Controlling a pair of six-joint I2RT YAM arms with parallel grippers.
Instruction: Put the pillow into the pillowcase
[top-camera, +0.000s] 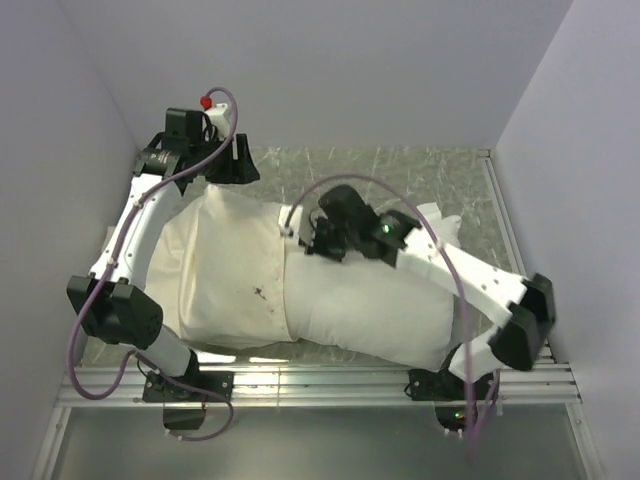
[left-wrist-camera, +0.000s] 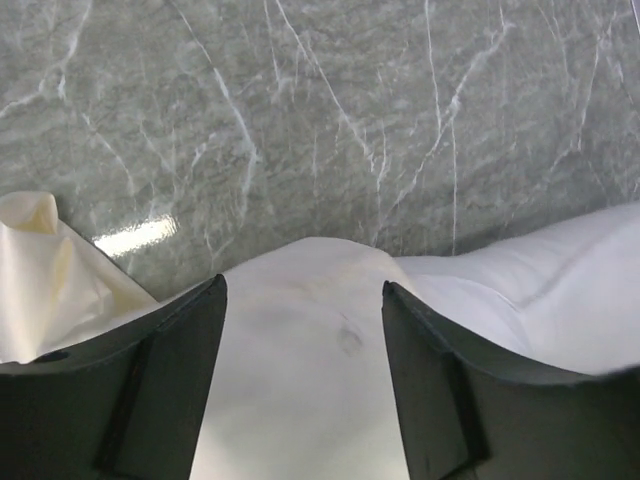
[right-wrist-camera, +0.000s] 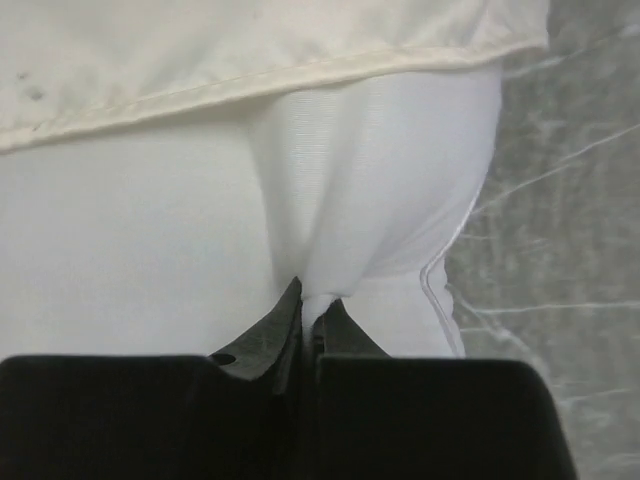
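The white pillow (top-camera: 370, 300) lies across the table, its left part inside the cream pillowcase (top-camera: 220, 270), whose open hem runs down the middle. My right gripper (top-camera: 305, 235) is at that hem, shut on a pinch of pillow fabric. In the right wrist view the gripper (right-wrist-camera: 312, 300) pinches the pillow (right-wrist-camera: 150, 250) just below the pillowcase hem (right-wrist-camera: 250, 75). My left gripper (top-camera: 235, 165) is open at the pillowcase's far edge. In the left wrist view the gripper (left-wrist-camera: 303, 285) has its jaws wide apart over the pillowcase cloth (left-wrist-camera: 300, 380), holding nothing.
The grey marble tabletop (top-camera: 400, 170) shows beyond the pillow and in the left wrist view (left-wrist-camera: 320, 120). Walls close in on the left, back and right. A metal rail (top-camera: 320, 380) runs along the near edge. Purple cables loop over both arms.
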